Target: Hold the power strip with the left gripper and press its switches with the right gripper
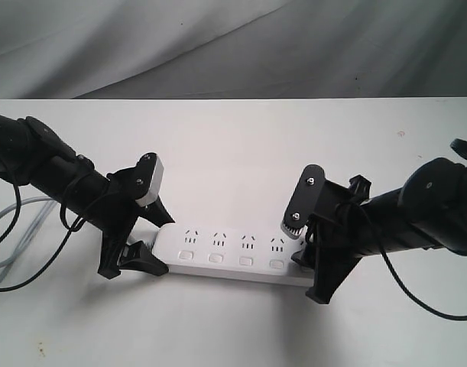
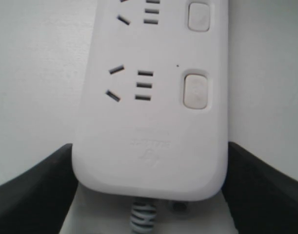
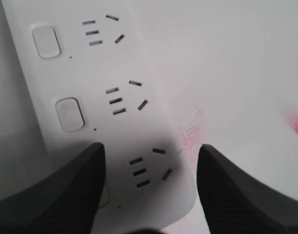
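The white power strip lies lengthwise near the table's front. My left gripper is at its cord end. In the left wrist view the two black fingers press against both long sides of the power strip, so the left gripper is shut on it. My right gripper stands open over the other end. One finger covers the last of the switches, and the other rests off the far edge. Several switches show along the near side.
The grey cord loops off the table's left edge, with its strain relief between the left fingers. Crumpled grey cloth hangs behind the white table. A red mark is on the tabletop beyond the strip.
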Robot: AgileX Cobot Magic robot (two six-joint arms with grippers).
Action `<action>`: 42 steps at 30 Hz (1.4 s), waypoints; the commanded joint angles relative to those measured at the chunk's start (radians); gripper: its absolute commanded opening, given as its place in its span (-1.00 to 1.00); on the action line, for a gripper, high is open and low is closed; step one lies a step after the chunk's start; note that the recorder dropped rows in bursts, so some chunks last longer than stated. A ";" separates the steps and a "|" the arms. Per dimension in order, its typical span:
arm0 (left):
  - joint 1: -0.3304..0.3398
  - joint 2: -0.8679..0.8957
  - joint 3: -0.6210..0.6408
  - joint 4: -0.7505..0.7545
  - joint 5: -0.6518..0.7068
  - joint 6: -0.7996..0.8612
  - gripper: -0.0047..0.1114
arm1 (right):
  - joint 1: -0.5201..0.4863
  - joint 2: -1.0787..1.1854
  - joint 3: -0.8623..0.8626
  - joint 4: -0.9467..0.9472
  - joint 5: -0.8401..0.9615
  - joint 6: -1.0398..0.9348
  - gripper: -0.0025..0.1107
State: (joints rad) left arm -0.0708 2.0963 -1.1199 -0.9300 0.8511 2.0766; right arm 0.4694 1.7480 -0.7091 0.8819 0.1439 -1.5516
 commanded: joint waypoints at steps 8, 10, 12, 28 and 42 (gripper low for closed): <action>-0.003 0.000 -0.002 0.026 -0.010 -0.002 0.24 | -0.007 0.039 0.062 -0.025 -0.015 -0.064 -0.02; -0.003 0.000 -0.002 0.026 -0.010 -0.002 0.24 | -0.007 0.039 0.062 -0.018 -0.020 -0.064 -0.02; -0.003 0.000 -0.002 0.026 -0.010 -0.002 0.24 | -0.007 0.039 0.062 -0.015 -0.020 -0.064 -0.02; -0.003 0.000 -0.002 0.026 -0.010 -0.003 0.24 | -0.002 -0.331 0.032 0.069 0.038 -0.023 -0.02; -0.003 0.000 -0.002 0.026 -0.010 0.000 0.24 | -0.002 -0.949 0.203 0.069 0.103 0.058 -0.96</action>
State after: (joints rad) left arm -0.0708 2.0963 -1.1199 -0.9300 0.8511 2.0766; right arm 0.4694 0.8666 -0.5422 0.9431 0.2494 -1.5250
